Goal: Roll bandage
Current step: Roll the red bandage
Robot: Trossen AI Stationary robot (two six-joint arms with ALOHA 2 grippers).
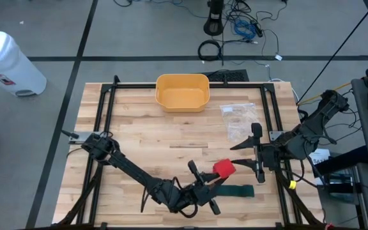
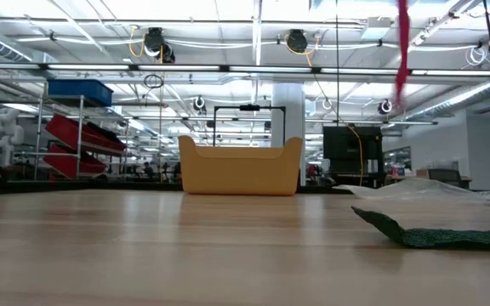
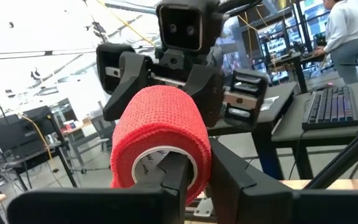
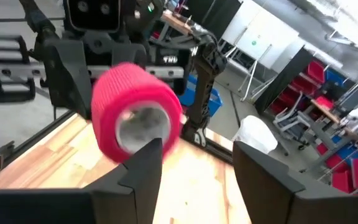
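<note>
We see the red roll (image 1: 223,168) held above the table (image 1: 139,137) near its front edge, between the two arms, with the left pincer (image 1: 203,179) pinching it: in the left wrist view one finger (image 3: 178,180) passes through the roll's core while the other presses on its outer wrap. The right pincer (image 1: 258,153) sits just beside the roll on the table's right side, its fingers spread and clear of the roll; in the right wrist view the roll (image 4: 137,112) shows ahead of the gap between the two fingers. A dark green strip (image 1: 236,191) lies on the table just in front of the roll, near the front edge; in the low view its left end (image 2: 436,233) curls up off the wood. A yellow bin (image 1: 182,91) stands at the table's rear centre, well apart from the roll. A clear bag (image 1: 240,119) lies on the table between the bin and the right pincer
</note>
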